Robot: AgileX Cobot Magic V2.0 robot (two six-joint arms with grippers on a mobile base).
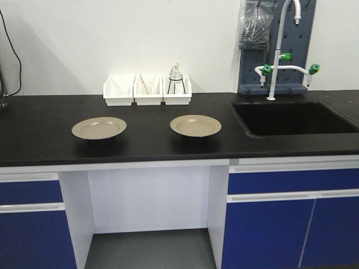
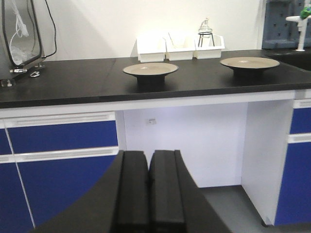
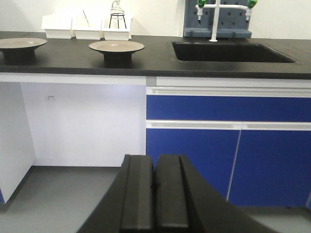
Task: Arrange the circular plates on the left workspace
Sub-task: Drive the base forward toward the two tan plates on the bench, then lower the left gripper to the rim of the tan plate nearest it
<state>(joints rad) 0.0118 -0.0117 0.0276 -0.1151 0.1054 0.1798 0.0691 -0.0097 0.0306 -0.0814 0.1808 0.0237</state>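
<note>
Table (image 1: 39, 140): left plate (image 1: 99, 128), right plate (image 1: 196, 125), well apart. Behind: bins (image 1: 148, 89), contents unclear. Below: left hand (image 2: 148, 191), right hand (image 3: 155, 194), both closed, empty, bases cut off by frame.

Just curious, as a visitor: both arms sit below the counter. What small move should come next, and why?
Probably lift the left arm and open its fingers toward the left plate. That plate and the right plate sit apart on the countertop, and those fingers are shut, below counter height.
</note>
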